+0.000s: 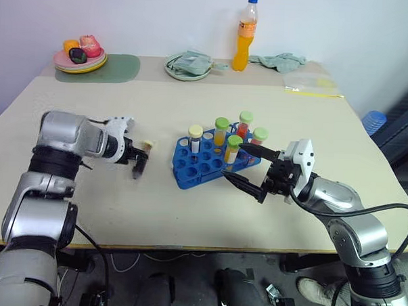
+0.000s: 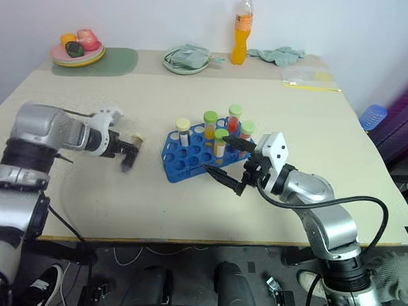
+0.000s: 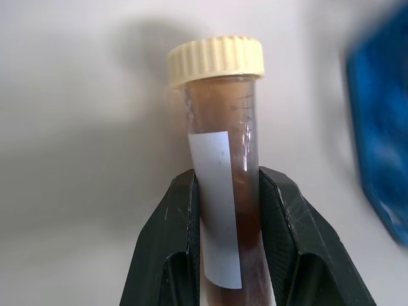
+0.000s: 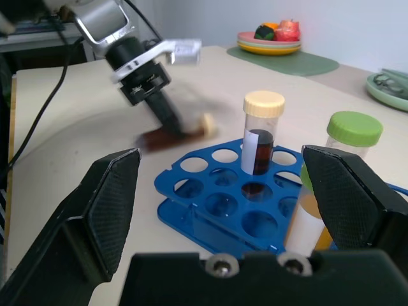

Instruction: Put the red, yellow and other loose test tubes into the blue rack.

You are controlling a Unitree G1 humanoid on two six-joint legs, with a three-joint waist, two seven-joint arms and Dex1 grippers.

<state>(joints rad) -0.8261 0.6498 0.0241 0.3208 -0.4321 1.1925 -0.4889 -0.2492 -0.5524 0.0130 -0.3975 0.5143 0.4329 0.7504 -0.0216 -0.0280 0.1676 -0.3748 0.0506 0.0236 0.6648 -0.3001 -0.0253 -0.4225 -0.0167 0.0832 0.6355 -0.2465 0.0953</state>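
Left of blue rack (image 1: 202, 163): brown tube (image 3: 223, 185) pinched, lower end hidden by fingers (image 3: 287, 223).

My left gripper (image 3: 231, 210) has black fingers, clamped on a dark brown test tube (image 3: 223, 185) with cream cap and white label. The rack (image 1: 203, 163) is bright blue. Its tubes carry green caps (image 1: 222, 123); one cap is cream (image 1: 195, 131). The table (image 1: 188, 213) is beige.

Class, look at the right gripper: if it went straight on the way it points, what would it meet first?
Most likely the blue rack and the tubes standing in it; the open right gripper points at them from close by, though depth is hard to judge.
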